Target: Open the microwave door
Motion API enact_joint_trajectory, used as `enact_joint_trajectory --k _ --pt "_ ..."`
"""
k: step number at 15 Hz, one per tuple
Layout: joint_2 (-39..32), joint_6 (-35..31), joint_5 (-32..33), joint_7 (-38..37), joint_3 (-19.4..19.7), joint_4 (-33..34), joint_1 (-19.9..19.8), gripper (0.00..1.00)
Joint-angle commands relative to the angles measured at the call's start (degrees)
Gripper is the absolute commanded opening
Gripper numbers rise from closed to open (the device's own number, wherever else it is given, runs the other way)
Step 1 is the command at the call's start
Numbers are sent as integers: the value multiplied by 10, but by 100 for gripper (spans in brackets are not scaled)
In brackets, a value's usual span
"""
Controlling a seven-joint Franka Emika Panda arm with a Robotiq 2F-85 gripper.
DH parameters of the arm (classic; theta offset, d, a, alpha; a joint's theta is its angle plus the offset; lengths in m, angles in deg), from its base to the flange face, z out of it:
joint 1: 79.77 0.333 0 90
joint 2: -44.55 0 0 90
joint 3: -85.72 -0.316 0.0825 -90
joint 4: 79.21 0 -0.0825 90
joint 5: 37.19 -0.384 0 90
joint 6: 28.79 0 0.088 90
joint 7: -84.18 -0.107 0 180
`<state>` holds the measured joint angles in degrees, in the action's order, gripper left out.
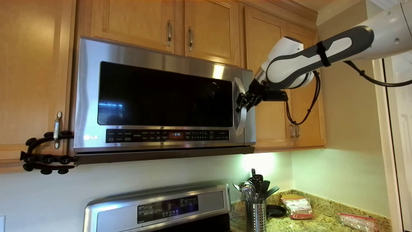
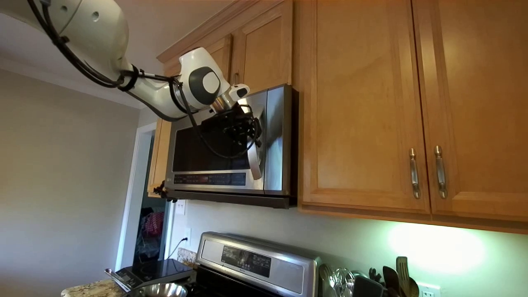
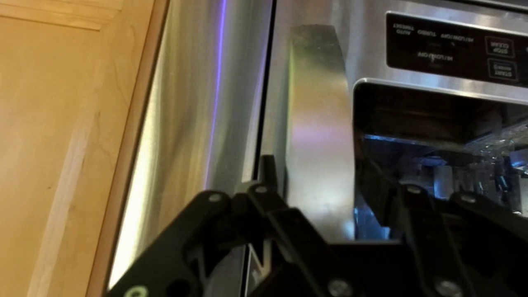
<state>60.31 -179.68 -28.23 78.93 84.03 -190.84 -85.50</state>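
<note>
- microwave door (image 1: 165, 95): looks fully closed; reach done imo, whole pull left
- handle (image 3: 321, 132): my gripper (image 3: 317, 167) is around it, jaw each side, can't tell if I'm clenching
- sits below wooden cabinets (image 1: 136, 22), above the stove (image 1: 157, 207)

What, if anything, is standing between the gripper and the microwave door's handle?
Nothing visible. In the wrist view, the gripper straddles the handle of the microwave door, one finger on each side, and no other object shows between them. Whether either finger touches the handle, I can't tell.
</note>
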Motion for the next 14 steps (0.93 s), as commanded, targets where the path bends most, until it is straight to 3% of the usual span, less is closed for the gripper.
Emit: enact_joint_trajectory --k 1,3,10,14 --pt "-10 -9 -27 32 15 13 21 26" --pt "-9 -6 -34 36 18 12 23 15" --pt "-1 13 -77 82 28 -6 42 15" --pt "25 26 -60 83 18 -25 39 15"
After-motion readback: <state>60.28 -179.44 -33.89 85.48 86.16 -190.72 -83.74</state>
